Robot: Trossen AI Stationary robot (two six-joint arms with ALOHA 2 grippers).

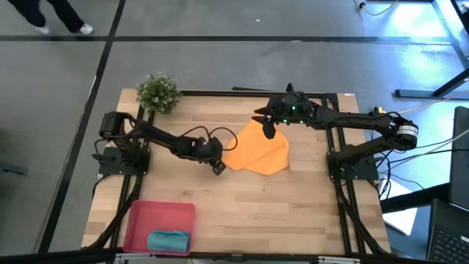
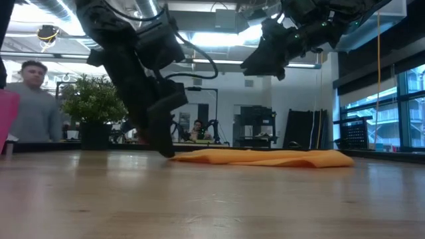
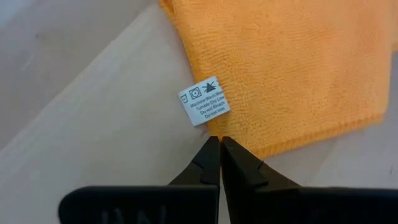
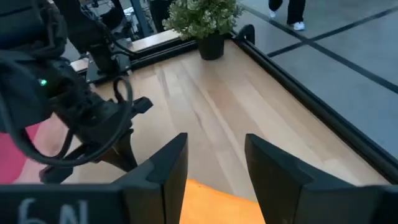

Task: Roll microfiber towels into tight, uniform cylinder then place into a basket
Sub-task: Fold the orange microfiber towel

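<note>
The orange towel [image 1: 258,152] lies crumpled and flat on the wooden table, mid-table; in the low view the orange towel [image 2: 265,158] shows as a low strip. My left gripper [image 1: 218,167] is shut at its near-left corner, beside the white care label [image 3: 204,101]. My right gripper [image 1: 268,130] hangs open above the towel's far part, holding nothing; the towel [image 4: 214,202] shows below its fingers. The teal towel [image 1: 168,240], rolled, lies in the red-pink basket [image 1: 139,220] at the near left. My left gripper [image 3: 219,140] has its fingertips closed at the orange towel's corner [image 3: 249,148], just past the label. The fingers slant down from the table's left side and hide the corner's tip, so the layers cannot be told. The corner stays low at the table [image 2: 176,157]; the rest lies slack.
A small potted plant [image 1: 158,93] stands at the table's far left corner. A black frame rail [image 1: 220,93] runs round the table. Bare wood [image 1: 278,213] lies between the towel and the near edge. A person [image 2: 33,99] stands beyond the table.
</note>
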